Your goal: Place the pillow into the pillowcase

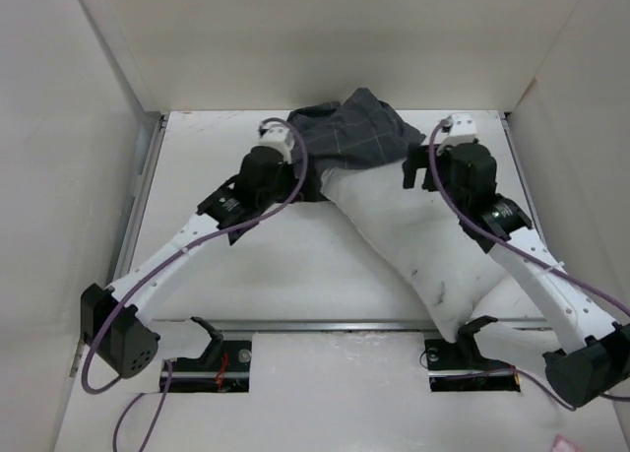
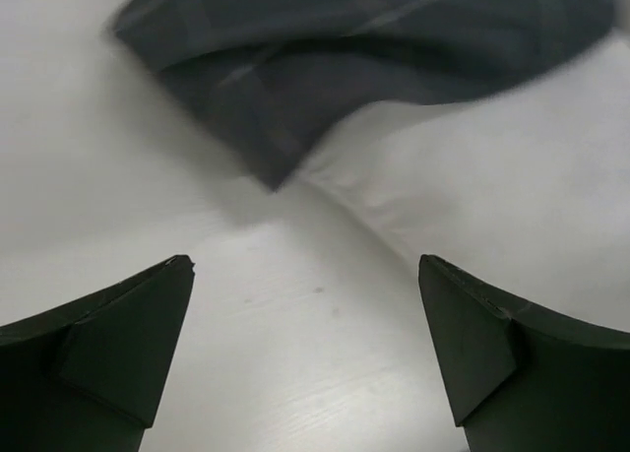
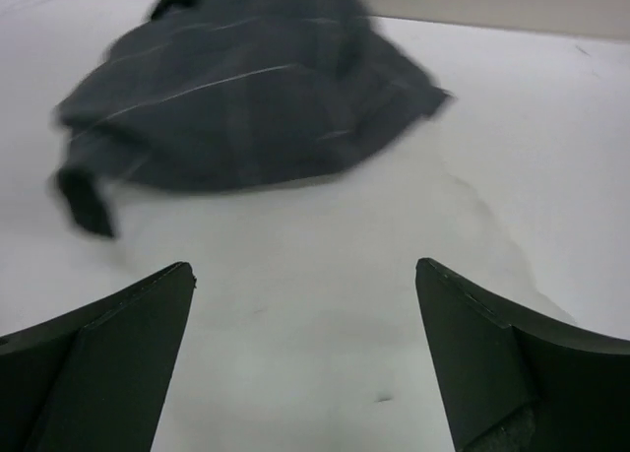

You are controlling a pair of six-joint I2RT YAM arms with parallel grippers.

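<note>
Draping one end of off-white pillow [image 1: 413, 243], wrinkled charcoal pillowcase [image 1: 354, 135] (pale grid lines), both jaws apart, empty.

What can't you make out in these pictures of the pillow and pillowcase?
Top view: far end of the pillow, covered by the pillowcase; how deep it sits is hidden.
Top view: part of its right side, behind the right arm.
Wrist views: the pillowcase opening, blurred.
</note>
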